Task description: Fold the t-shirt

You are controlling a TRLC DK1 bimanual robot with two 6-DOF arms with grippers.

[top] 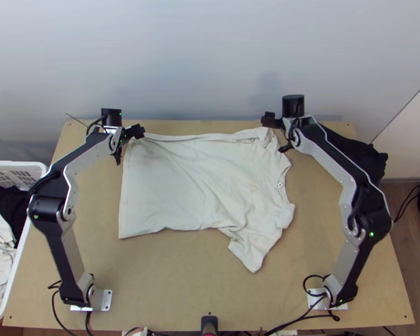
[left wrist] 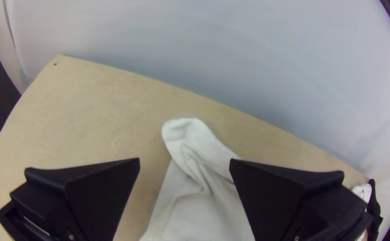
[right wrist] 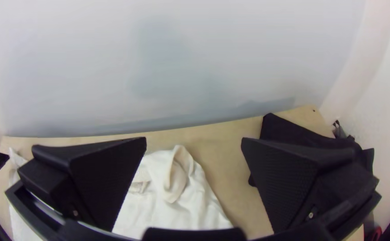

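The white t-shirt (top: 204,185) lies spread across the middle of the table, its far edge turned over in a narrow strip and one sleeve pointing toward the near side. At its far left corner is my left gripper (top: 136,132); in the left wrist view the left gripper (left wrist: 184,167) stands open, with the rumpled shirt corner (left wrist: 190,138) between and beyond its fingers. My right gripper (top: 270,120) is over the far right corner. In the right wrist view, the right gripper (right wrist: 194,147) is open above the shirt (right wrist: 172,178), whose corner is curled.
Dark cloth (top: 361,154) lies bunched at the table's far right, behind the right arm. A white basket (top: 19,167) with clothes stands left of the table. Bare wood (top: 171,280) shows in front of the shirt. A wall rises behind the far edge.
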